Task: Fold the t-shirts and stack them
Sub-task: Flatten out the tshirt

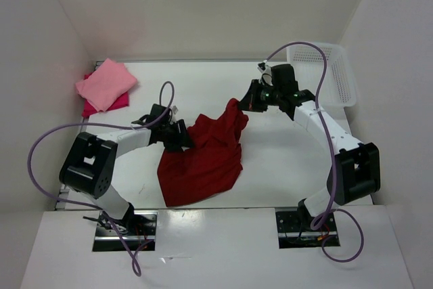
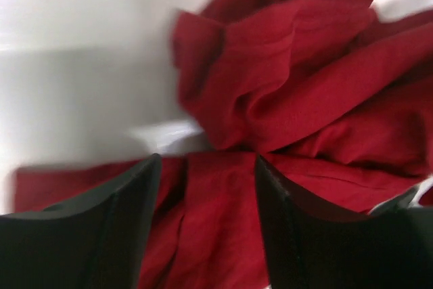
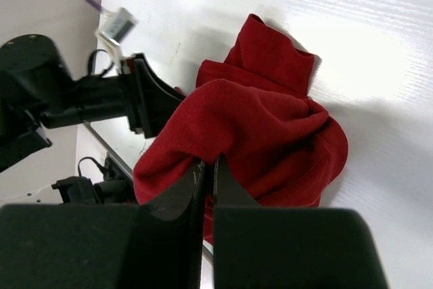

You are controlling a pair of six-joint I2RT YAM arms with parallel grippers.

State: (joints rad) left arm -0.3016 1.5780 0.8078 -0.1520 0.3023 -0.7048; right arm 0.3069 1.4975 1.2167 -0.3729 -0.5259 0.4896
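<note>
- Left gripper [image 2: 206, 160]: jaws stand apart over an edge of the crimson shirt [image 1: 203, 160], with nothing clamped.
- Right gripper [image 3: 205, 162]: jaws are closed, pinching a fold of the crimson shirt held up off the table [image 1: 284, 160].
- Crimson shirt: crumpled at the table's middle, between our grippers.
- Handling: we judge it light, limp and quick to bunch. We advise taking hems or shoulder corners, never mid-panel.
- Pink shirt [image 1: 105, 82]: folded, lying on the magenta shirt [image 1: 95, 107] at the table's far-left corner.
- Table: white, smooth, probably slippery. Basket [image 1: 331, 72] sits at its far-right corner. White walls [image 1: 203, 5] close three sides.
</note>
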